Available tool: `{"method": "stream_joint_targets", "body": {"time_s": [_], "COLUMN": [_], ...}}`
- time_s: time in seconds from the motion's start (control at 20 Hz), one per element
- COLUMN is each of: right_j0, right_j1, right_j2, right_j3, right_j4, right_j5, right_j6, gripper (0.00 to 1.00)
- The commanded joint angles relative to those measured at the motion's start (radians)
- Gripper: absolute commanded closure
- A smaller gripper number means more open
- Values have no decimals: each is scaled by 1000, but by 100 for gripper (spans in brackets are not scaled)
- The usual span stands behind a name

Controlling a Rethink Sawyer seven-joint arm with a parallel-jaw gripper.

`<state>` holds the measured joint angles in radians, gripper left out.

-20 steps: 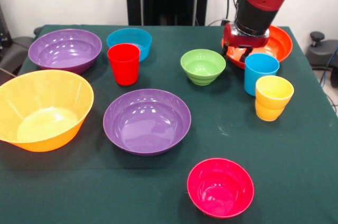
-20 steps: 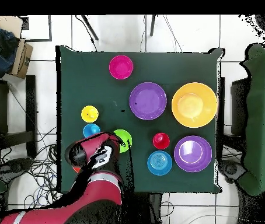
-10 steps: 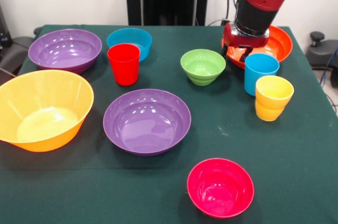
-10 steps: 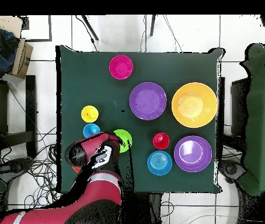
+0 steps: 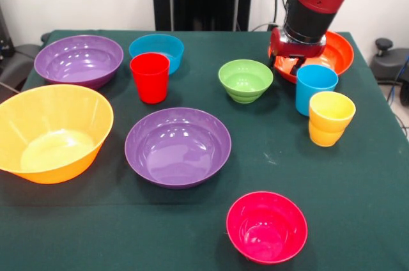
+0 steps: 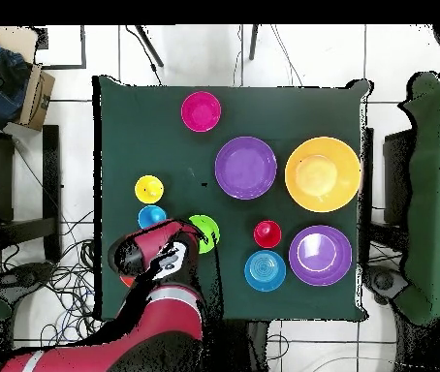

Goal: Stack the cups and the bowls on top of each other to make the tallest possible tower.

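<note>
Front view: we see the gripper (image 5: 285, 62) low over the orange bowl (image 5: 333, 52), right behind the blue cup (image 5: 316, 88) | it's open | nothing stacked yet | risk, we'd guess: it clips that cup and knocks it into the yellow cup (image 5: 331, 118) just beside

three cups on the surface (image 5: 358, 181): one red cup (image 5: 149, 77), one light blue cup (image 5: 315, 88), one yellow cup (image 5: 331, 118). seven bowls: two purple, far purple bowl (image 5: 78, 60) and near purple bowl (image 5: 177, 146), one yellow-orange bowl (image 5: 52, 132), one orange bowl (image 5: 335, 54), one blue bowl (image 5: 156, 50), one green bowl (image 5: 245, 80), one pink bowl (image 5: 266, 226). ten pieces.
</note>
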<state>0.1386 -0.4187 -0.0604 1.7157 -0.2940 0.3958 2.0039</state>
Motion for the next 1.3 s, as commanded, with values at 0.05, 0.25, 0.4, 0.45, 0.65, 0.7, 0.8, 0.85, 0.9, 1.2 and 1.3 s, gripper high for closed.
{"method": "stream_joint_targets", "body": {"time_s": [0.05, 0.25, 0.4, 0.45, 0.65, 0.7, 0.8, 0.85, 0.9, 1.2, 1.3], "right_j0": [-45, -56, -67, -70, -79, -82, -83, -84, -88, -96, -83], "right_j1": [-2, -7, -8, -9, -23, -23, -24, -23, -24, -29, -27], "right_j2": [103, 115, 125, 125, 129, 130, 130, 131, 131, 121, 114], "right_j3": [-13, -5, -3, -2, 5, 5, 3, 2, 2, -2, -5], "right_j4": [-21, -23, -24, -26, -29, -31, -32, -33, -34, -40, -40], "right_j5": [-66, -64, -63, -61, -51, -51, -48, -47, -46, -25, -25], "right_j6": [34, 26, 19, 17, 10, 8, 8, 7, 5, 0, 8], "gripper": [0, 0, 0, 0, 0, 0, 0, 0, 0, 100, 100]}}
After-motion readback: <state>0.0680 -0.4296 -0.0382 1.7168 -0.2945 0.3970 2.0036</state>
